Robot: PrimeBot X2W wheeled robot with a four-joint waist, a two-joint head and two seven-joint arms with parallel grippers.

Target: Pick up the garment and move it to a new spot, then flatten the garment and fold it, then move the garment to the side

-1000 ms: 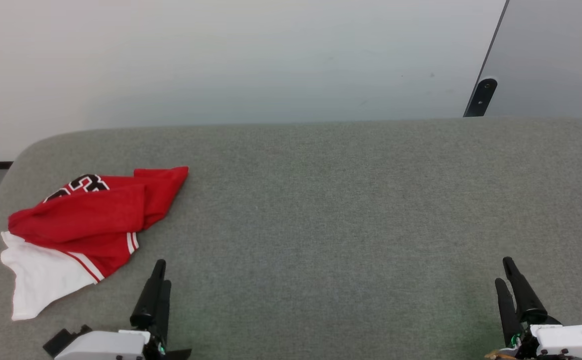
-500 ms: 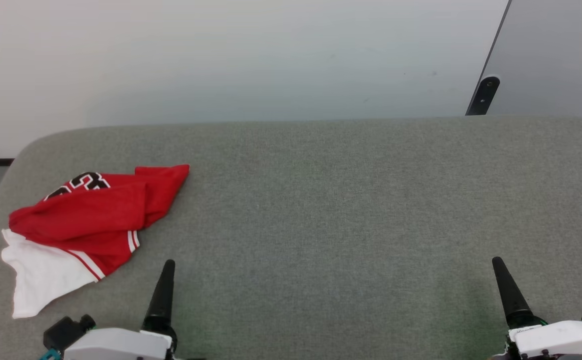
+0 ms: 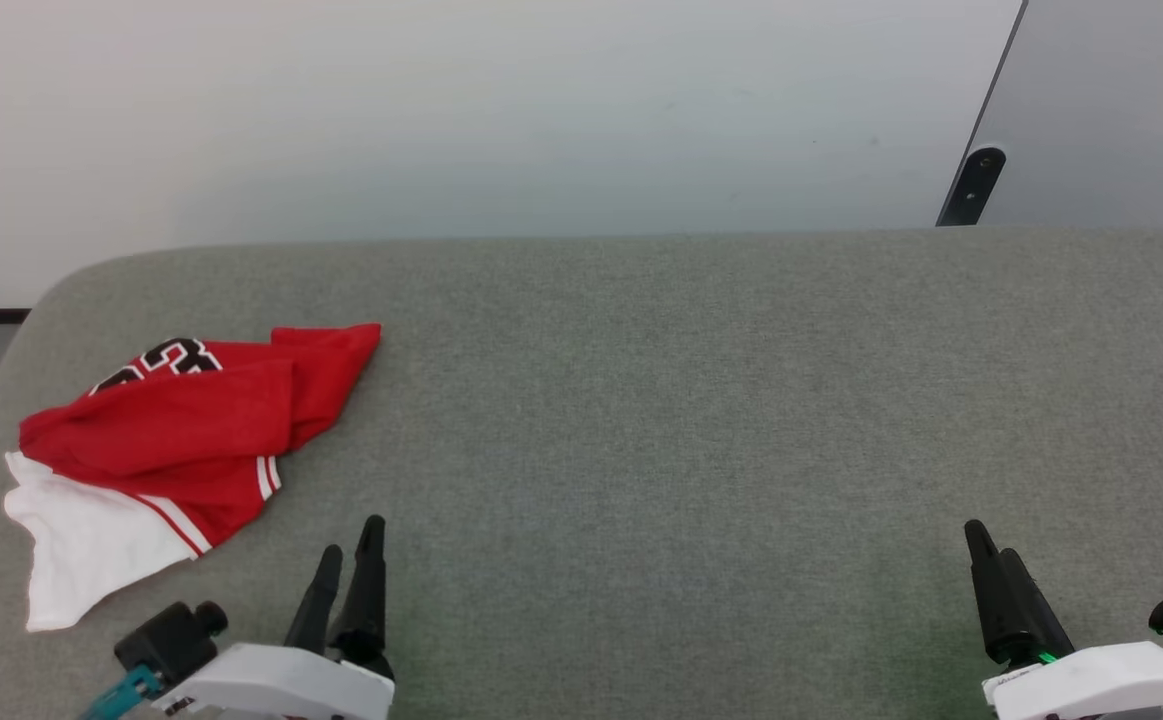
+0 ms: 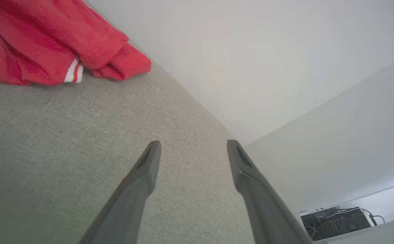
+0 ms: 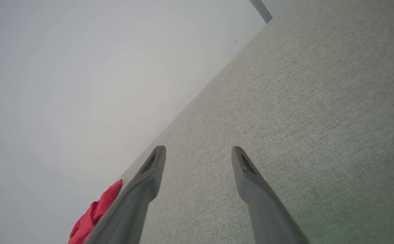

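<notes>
Soft knit cloth garment (image 3: 176,435) lies on matt, coarse-woven grey upholstery (image 3: 701,420).

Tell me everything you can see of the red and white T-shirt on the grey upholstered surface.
The red soft-fabric T-shirt lies crumpled and loosely folded over itself near the left end of the grey woven-fabric surface. A white part, apparently a sleeve, spreads out at its near left, and red-and-white striped trim runs where red meets white. Part of a black-and-white print peeks out at the far side. One red corner points right. It rests only on the surface; the open left gripper stands beside it, apart.
</notes>
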